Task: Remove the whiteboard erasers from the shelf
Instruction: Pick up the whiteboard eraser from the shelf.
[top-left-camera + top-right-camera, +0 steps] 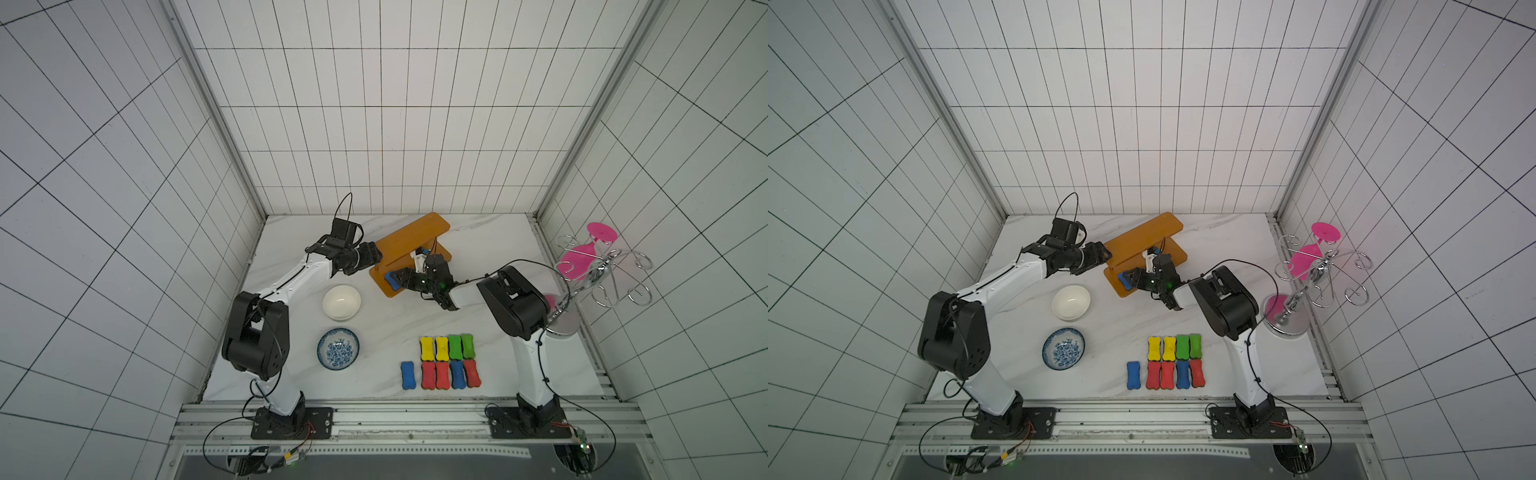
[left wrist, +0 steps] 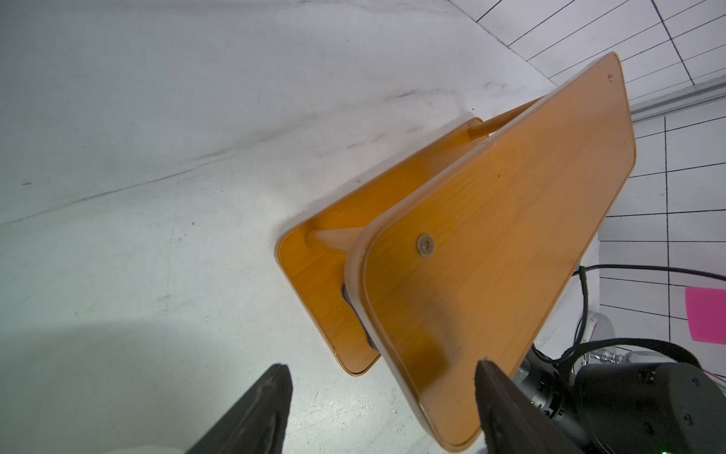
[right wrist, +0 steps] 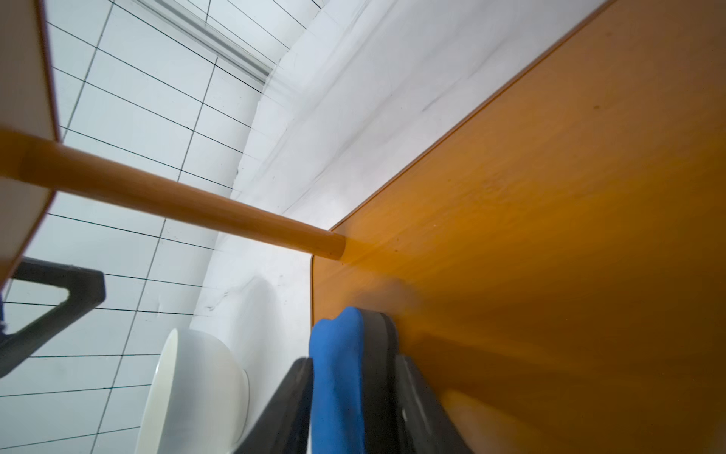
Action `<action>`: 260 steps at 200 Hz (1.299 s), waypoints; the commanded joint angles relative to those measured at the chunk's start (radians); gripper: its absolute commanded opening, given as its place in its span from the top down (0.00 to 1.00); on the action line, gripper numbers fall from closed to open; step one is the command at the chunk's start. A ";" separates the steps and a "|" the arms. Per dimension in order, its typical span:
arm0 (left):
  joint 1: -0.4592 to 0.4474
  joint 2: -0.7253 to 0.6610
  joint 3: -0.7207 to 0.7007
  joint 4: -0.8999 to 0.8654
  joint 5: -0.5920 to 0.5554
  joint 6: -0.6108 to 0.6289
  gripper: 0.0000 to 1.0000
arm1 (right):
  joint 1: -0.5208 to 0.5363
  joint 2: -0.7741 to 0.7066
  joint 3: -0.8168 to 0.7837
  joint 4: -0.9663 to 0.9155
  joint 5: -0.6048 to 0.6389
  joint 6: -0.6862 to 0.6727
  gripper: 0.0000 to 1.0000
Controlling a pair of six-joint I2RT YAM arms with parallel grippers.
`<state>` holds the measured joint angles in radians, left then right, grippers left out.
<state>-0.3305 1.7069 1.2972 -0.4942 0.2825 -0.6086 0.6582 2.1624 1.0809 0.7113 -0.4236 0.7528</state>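
Observation:
The orange shelf point(image 1: 415, 235) stands at the back of the table, its upper board over a lower board point(image 3: 550, 236). My right gripper point(image 1: 392, 281) is shut on a blue whiteboard eraser point(image 1: 389, 279) at the lower board's left end; in the right wrist view the eraser point(image 3: 334, 353) sits upright between the fingers point(image 3: 408, 389), felt side towards the board. My left gripper point(image 1: 376, 257) stands open at the upper board's left corner point(image 2: 451, 393), holding nothing. Several whiteboard erasers point(image 1: 449, 361), yellow, green, blue and red, lie in two rows on the table near the front.
A white bowl point(image 1: 341, 302) and a blue patterned bowl point(image 1: 338, 348) sit left of centre, below the left gripper. A chrome wire rack point(image 1: 598, 274) with pink glasses stands at the table's right edge beside the right arm.

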 commanded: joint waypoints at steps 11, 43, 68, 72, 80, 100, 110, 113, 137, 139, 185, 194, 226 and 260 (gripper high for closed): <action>0.010 -0.010 -0.017 0.004 0.010 0.010 0.23 | 0.028 0.004 -0.030 -0.272 0.154 -0.082 1.00; 0.015 0.002 -0.016 0.006 0.010 0.013 0.23 | 0.024 -0.081 -0.081 -0.230 0.134 -0.042 1.00; 0.021 0.015 -0.010 0.006 0.007 0.012 0.23 | 0.038 -0.212 -0.114 -0.179 0.163 0.035 1.00; 0.022 0.015 -0.010 0.006 0.006 0.012 0.23 | 0.043 -0.229 -0.117 -0.171 0.176 0.051 1.00; 0.022 0.018 -0.007 0.006 0.003 0.013 0.23 | 0.048 -0.248 -0.117 -0.155 0.195 0.077 1.00; 0.021 0.021 -0.004 0.005 0.001 0.010 0.23 | 0.041 -0.235 -0.075 -0.126 0.134 0.141 1.00; 0.021 0.021 -0.004 0.005 -0.002 0.007 0.23 | 0.037 -0.217 -0.066 -0.116 0.120 0.158 1.00; 0.021 0.019 -0.005 0.004 -0.002 0.007 0.23 | 0.036 -0.214 -0.066 -0.114 0.117 0.162 1.00; 0.020 0.008 -0.010 0.005 -0.015 0.010 0.23 | 0.023 -0.181 -0.110 -0.047 0.102 0.214 1.00; 0.020 0.008 -0.008 0.004 -0.014 0.010 0.23 | 0.022 -0.179 -0.114 -0.044 0.100 0.216 1.00; 0.006 0.022 -0.003 0.008 -0.014 0.004 0.23 | -0.004 -0.141 -0.159 0.000 0.032 0.296 1.00; 0.005 0.024 -0.003 0.007 -0.016 0.004 0.23 | -0.009 -0.149 -0.178 0.016 0.021 0.311 1.00; 0.005 0.014 0.002 0.003 -0.019 0.004 0.23 | -0.008 -0.239 -0.240 0.042 0.024 0.335 1.00; 0.005 -0.032 0.003 -0.009 -0.026 0.004 0.23 | 0.049 -0.412 -0.305 -0.048 0.150 0.290 1.00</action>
<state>-0.3210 1.7084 1.2900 -0.4931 0.2749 -0.6094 0.6613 1.8870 0.8150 0.6884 -0.3634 1.0683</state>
